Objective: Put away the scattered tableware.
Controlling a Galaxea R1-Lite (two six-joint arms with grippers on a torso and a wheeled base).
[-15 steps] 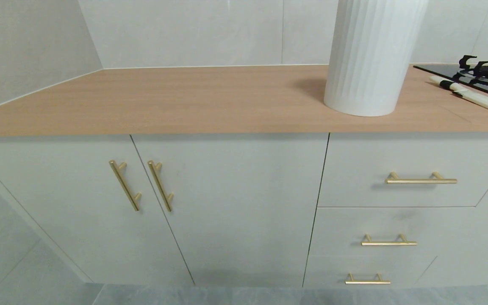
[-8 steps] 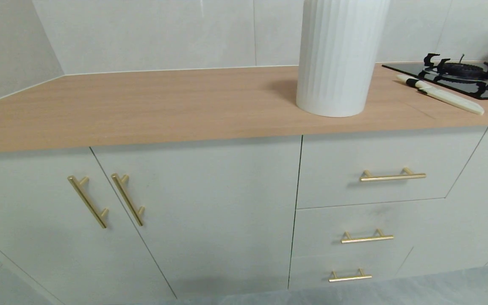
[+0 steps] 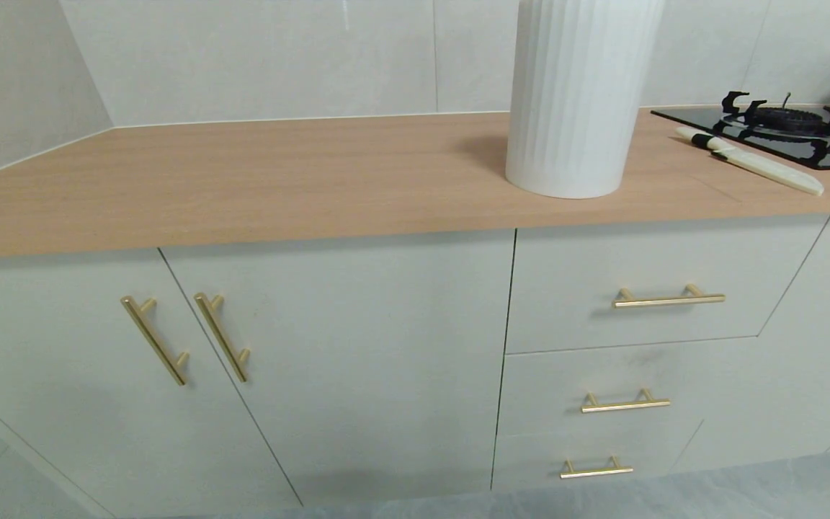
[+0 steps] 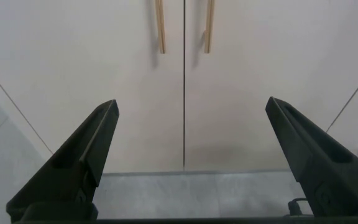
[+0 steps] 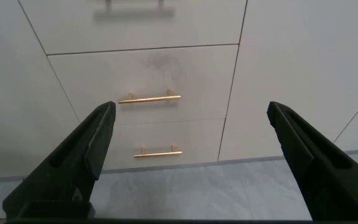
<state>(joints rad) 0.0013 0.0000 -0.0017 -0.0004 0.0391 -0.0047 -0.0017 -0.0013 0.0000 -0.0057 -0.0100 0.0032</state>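
Note:
A cream knife (image 3: 750, 160) with a black band lies on the wooden counter (image 3: 278, 180) at the right, beside the black stove (image 3: 797, 133). A tall white ribbed container (image 3: 575, 94) stands on the counter left of the knife. My left gripper (image 4: 191, 109) is open, low before the two cabinet doors (image 4: 185, 81) with their gold handles (image 4: 160, 25). My right gripper (image 5: 191, 112) is open, low before the lower drawers (image 5: 148, 81), nothing between its fingers.
Below the counter are two cabinet doors (image 3: 242, 360) with slanted gold handles at the left and a stack of three drawers (image 3: 645, 288) with gold bar handles at the right. Grey floor tiles (image 3: 746, 490) run along the base. Tiled walls close the back and left.
The head camera has swung right over the second, so the counter, container and stove shifted left in view; since half a second ago it barely moved. Nothing on the counter has moved.

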